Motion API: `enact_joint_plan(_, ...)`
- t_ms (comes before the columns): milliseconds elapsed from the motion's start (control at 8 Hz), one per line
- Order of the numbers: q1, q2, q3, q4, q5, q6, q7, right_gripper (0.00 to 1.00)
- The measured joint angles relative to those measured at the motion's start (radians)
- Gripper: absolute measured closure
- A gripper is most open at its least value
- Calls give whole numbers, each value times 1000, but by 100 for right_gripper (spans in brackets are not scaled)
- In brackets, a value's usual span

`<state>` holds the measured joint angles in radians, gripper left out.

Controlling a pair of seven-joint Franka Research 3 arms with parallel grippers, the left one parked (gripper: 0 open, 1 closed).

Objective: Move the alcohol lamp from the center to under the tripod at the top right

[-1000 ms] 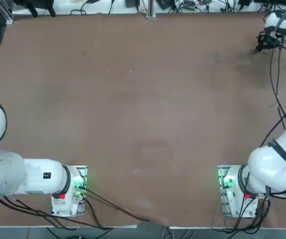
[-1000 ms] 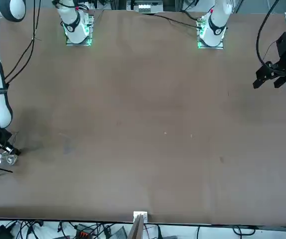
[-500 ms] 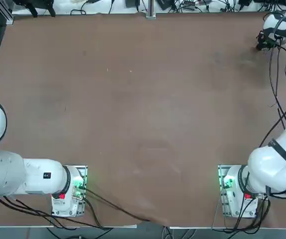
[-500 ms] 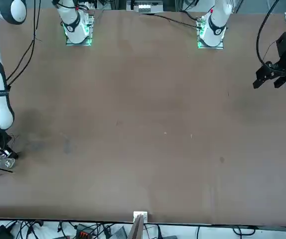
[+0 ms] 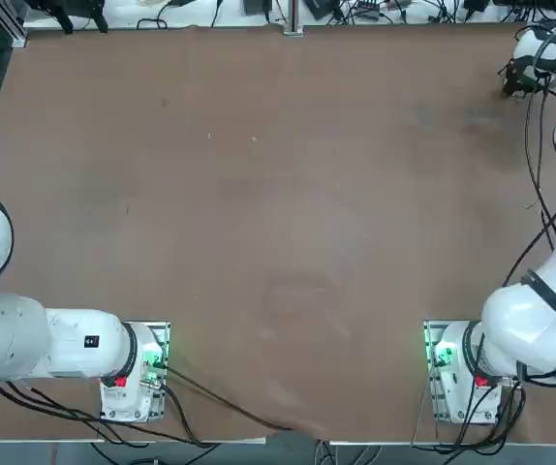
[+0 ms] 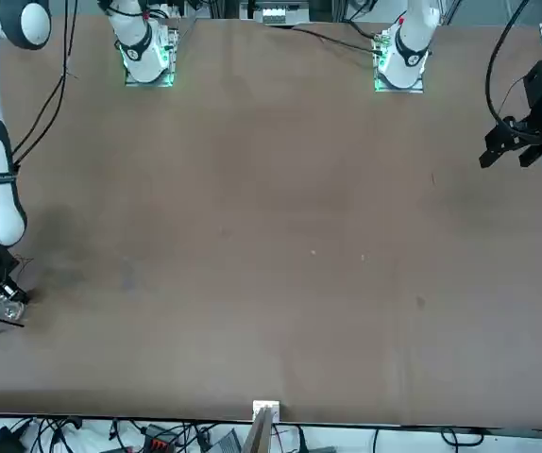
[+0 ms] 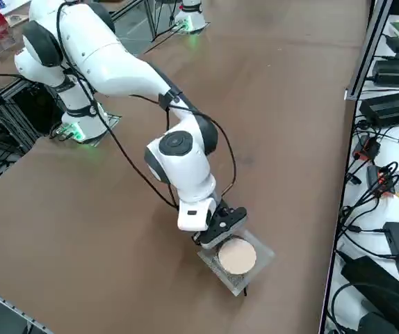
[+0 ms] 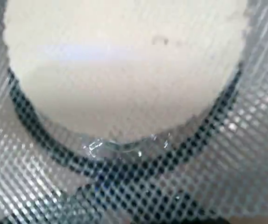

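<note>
1. 2 risks stand out. The right gripper hangs low against the edge of the tripod, a thin dark-legged wire stand carrying a square grey mesh and a round whitish disc, at the counter's far right corner. A sideways nudge could shove or tip that light stand.
2. The fingers are fully closed, seemingly beside the alcohol lamp. A nudge could topple it against a leg.
3. The alcohol lamp is a tiny, clear, glinting glass bottle. In the wrist view its glass shimmers through the mesh below the disc's rim, so it looks partly under the tripod. Whether it rests on the counter cannot be told.
</note>
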<state>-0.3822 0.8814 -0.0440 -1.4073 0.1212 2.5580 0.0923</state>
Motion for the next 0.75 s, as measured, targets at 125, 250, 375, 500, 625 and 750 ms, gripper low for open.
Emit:
enact_joint_plan(125, 0, 8, -2, 14, 0, 0, 0, 98)
enact_joint_plan(250, 0, 15, -4, 25, 0, 0, 0, 98)
enact_joint_plan(375, 0, 20, -4, 30, 0, 1, 0, 97)
enact_joint_plan(500, 0, 20, -5, 30, 0, 2, 0, 97)
enact_joint_plan(625, 0, 20, -5, 31, 0, 2, 0, 96)
enact_joint_plan(750, 0, 20, -5, 32, 0, 2, 0, 96)
